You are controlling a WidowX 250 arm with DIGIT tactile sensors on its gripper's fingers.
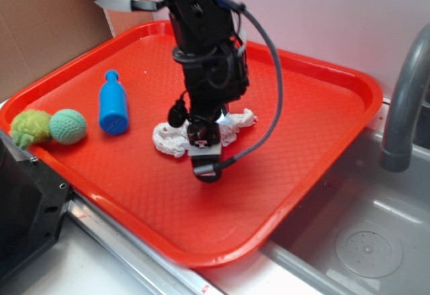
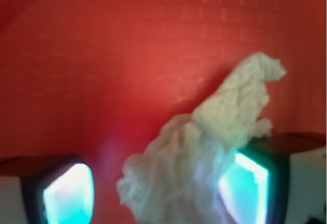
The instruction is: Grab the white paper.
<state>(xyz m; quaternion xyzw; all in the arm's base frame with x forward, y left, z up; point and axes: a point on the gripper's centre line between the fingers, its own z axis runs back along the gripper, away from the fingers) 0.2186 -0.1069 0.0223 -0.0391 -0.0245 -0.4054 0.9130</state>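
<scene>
The white paper [image 1: 168, 138] is a wrinkled, elongated wad lying near the middle of the red tray [image 1: 322, 107]. My gripper [image 1: 201, 132] is lowered straight onto its middle, so the arm hides that part. In the wrist view the white paper [image 2: 214, 132] runs diagonally between the two glowing fingers. It rests against the right finger [image 2: 246, 185], while a gap of red tray separates it from the left finger [image 2: 66, 193]. The gripper [image 2: 156, 191] is open, its jaws standing on either side of the wad.
A blue toy bottle [image 1: 113, 103] lies on the tray left of the paper. A teal ball [image 1: 68, 126] and a green knobbly ball [image 1: 30, 127] sit at the tray's left rim. A grey faucet [image 1: 403, 100] and sink [image 1: 363, 234] are on the right, and a black box [image 1: 27, 207] stands front left.
</scene>
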